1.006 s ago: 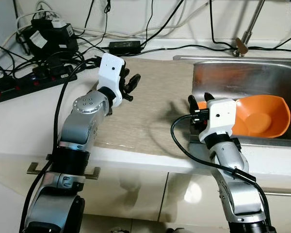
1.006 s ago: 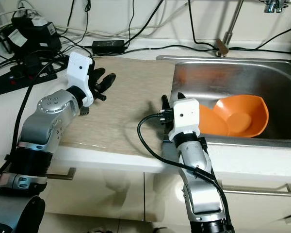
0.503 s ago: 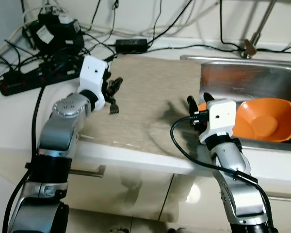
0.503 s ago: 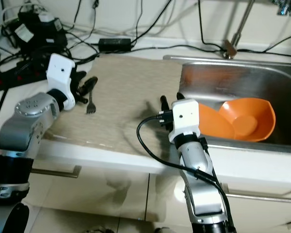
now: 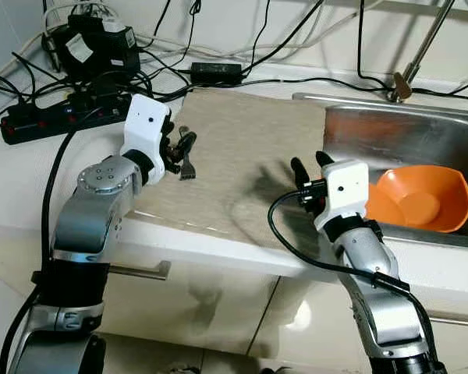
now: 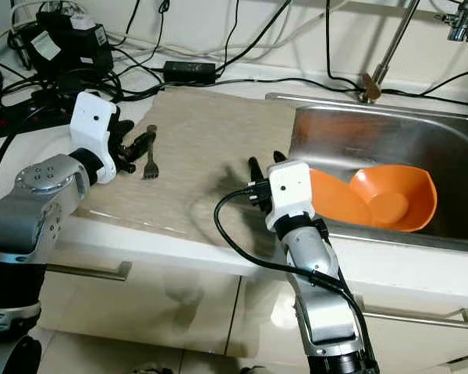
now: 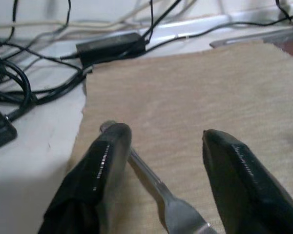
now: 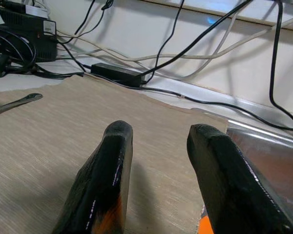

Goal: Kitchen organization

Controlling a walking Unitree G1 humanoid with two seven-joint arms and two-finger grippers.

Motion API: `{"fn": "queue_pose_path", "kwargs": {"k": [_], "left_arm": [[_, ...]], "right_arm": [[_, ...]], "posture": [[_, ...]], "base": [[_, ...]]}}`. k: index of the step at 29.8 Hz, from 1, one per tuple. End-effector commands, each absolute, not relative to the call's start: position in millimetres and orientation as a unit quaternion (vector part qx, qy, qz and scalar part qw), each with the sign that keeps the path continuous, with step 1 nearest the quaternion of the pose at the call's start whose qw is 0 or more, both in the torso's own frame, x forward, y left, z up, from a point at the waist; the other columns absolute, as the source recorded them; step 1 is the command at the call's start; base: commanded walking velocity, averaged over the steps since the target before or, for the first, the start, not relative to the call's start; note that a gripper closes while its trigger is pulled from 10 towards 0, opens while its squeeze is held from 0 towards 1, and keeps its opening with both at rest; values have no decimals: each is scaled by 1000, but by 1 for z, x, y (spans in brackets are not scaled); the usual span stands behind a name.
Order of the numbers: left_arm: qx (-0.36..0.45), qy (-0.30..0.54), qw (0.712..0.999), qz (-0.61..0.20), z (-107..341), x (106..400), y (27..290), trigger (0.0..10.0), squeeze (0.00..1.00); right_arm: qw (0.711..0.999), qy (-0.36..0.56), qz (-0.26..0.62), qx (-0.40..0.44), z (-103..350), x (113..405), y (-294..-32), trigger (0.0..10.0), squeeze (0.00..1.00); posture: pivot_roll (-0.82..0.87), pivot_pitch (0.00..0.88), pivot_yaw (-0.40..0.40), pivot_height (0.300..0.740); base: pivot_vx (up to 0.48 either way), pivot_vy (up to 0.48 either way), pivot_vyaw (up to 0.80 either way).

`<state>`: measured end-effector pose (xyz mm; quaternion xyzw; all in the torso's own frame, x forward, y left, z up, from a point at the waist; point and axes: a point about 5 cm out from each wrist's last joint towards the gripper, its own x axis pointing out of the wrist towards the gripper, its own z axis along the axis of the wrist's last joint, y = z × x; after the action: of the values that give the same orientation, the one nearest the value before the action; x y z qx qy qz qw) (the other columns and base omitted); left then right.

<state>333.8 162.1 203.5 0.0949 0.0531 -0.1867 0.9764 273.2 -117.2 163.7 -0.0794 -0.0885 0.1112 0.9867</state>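
A metal fork (image 6: pixel 150 160) lies on the beige mat (image 5: pixel 249 132) near the mat's left edge. My left gripper (image 5: pixel 179 146) rests low over it and is open. In the left wrist view the fork (image 7: pixel 154 183) runs between the two black fingers (image 7: pixel 100 170), close to one of them and not clamped. An orange bowl (image 5: pixel 417 199) sits tilted in the steel sink (image 5: pixel 390 128). My right gripper (image 5: pixel 308 162) is open and empty, hovering over the mat's right edge beside the sink rim, just left of the bowl.
A power strip (image 5: pixel 54 121), a black charger (image 5: pixel 101 51) and an adapter (image 5: pixel 214 72) with tangled cables crowd the counter behind and left of the mat. A faucet stem (image 5: pixel 421 51) rises behind the sink. The counter's front edge runs just below both arms.
My left gripper has drawn back toward the mat's left side, and the fork now lies on the mat between its fingers. The right gripper has shifted slightly left, away from the bowl.
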Motion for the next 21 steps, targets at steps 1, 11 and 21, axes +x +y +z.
{"fn": "queue_pose_path", "kwargs": {"k": [1, 11, 21], "left_arm": [[101, 51, 975, -193, 205, 335, 158, 10000, 0], [51, 165, 962, -214, 183, 330, 148, 10000, 0], [-39, 246, 940, -232, 180, 320, 133, 10000, 0]], "right_arm": [[986, -98, 111, -79, 169, 276, -119, 10000, 0], [988, -98, 94, -76, 167, 273, -120, 10000, 0], [989, -92, 92, -76, 163, 271, -120, 10000, 0]], "posture": [[-3, 0, -35, 732], [-22, 0, 2, 732], [-20, 0, 3, 732]], "base": [[0, 0, 0], [0, 0, 0], [0, 0, 0]]}}
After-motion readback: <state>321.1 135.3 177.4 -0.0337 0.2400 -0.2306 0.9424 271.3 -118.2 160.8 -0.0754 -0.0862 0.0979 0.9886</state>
